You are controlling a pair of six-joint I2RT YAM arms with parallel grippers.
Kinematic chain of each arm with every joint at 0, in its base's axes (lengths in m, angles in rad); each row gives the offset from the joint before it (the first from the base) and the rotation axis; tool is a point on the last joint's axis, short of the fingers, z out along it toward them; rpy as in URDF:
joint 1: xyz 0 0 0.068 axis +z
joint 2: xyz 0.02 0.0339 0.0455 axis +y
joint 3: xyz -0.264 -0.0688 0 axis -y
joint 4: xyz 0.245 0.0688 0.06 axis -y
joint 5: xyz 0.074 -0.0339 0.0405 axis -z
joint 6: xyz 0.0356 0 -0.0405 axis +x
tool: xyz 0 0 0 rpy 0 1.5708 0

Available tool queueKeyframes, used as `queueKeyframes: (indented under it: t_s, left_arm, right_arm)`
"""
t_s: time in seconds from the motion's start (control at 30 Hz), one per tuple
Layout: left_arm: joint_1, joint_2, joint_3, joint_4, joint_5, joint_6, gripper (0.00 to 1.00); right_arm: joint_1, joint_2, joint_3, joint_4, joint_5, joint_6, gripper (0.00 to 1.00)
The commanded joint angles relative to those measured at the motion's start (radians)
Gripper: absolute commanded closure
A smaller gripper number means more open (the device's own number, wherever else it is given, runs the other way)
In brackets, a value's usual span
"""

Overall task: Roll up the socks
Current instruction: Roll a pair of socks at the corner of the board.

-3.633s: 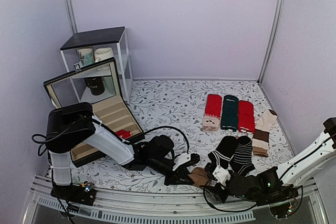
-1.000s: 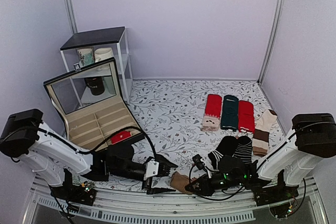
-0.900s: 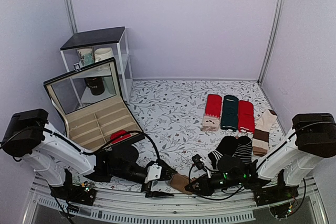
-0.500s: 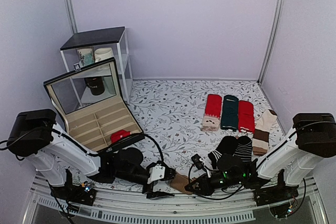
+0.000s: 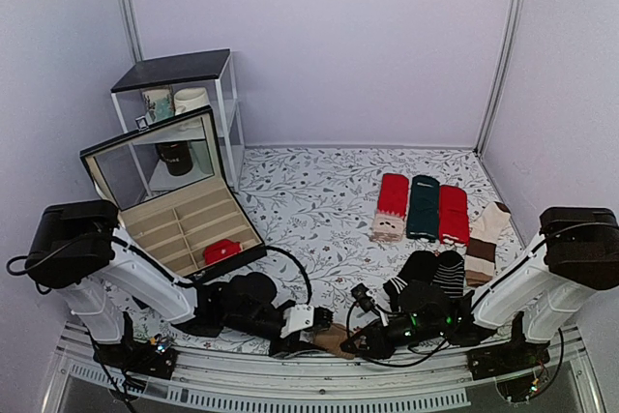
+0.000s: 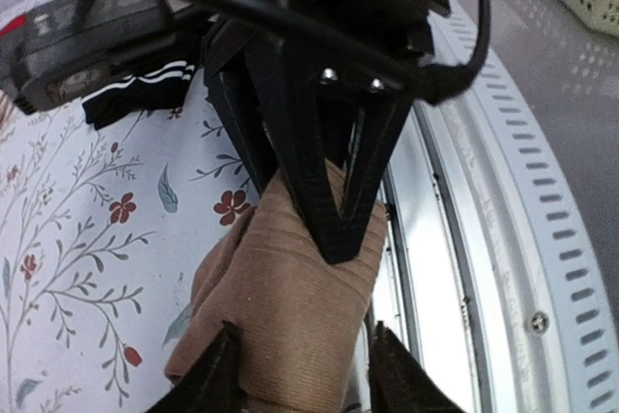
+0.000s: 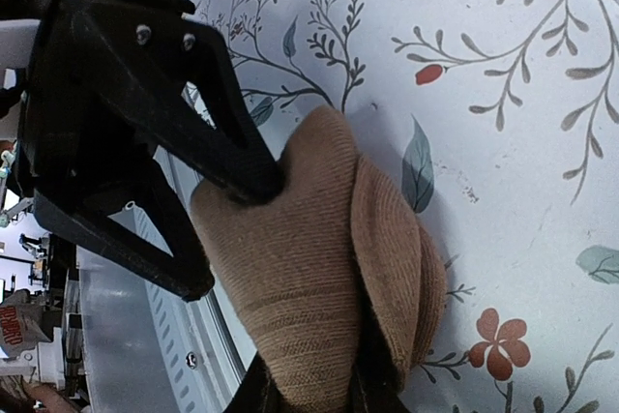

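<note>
- Top external: the tan-brown knitted sock roll point(image 5: 338, 339) lies at the near edge of the floral-print tablecloth point(image 5: 319, 191), between the left gripper point(image 5: 319, 333) and the right gripper point(image 5: 361, 340). Finger contact is unreadable here. Only this view shows the open beige compartment box point(image 5: 160, 224) and the flat red and dark green socks point(image 5: 423, 205), well apart.
- Left wrist: the left gripper's own fingers straddle the roll, closing but not yet grasping it. The right gripper's black fingers pinch its far end. A white slotted metal rail point(image 6: 503, 191) is just beside it.
- Right wrist: the right gripper is clenched on the roll's end. Fine ribbing is visible, with one folded lip overlapping the rounded bundle.
</note>
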Motion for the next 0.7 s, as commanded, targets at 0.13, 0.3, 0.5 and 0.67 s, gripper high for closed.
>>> queueKeyframes:
  t_s: [0.13, 0.3, 0.5, 0.67]
  left_arm:
    - [-0.005, 0.07, 0.019, -0.081, 0.087, -0.097, 0.67]
    - [-0.007, 0.097, 0.029, -0.107, 0.073, -0.151, 0.69]
    - [-0.007, 0.113, 0.029, -0.132, 0.098, -0.207, 1.0]
    - [-0.008, 0.139, 0.047, -0.177, 0.11, -0.251, 1.0]
  right_arm:
    - [-0.023, 0.073, -0.021, -0.344, -0.014, -0.025, 0.87]
    - [-0.052, 0.081, 0.008, -0.376, -0.034, -0.062, 0.87]
    - [-0.088, 0.081, 0.034, -0.402, -0.054, -0.106, 0.86]
    - [-0.092, 0.047, 0.075, -0.47, 0.003, -0.153, 0.73]
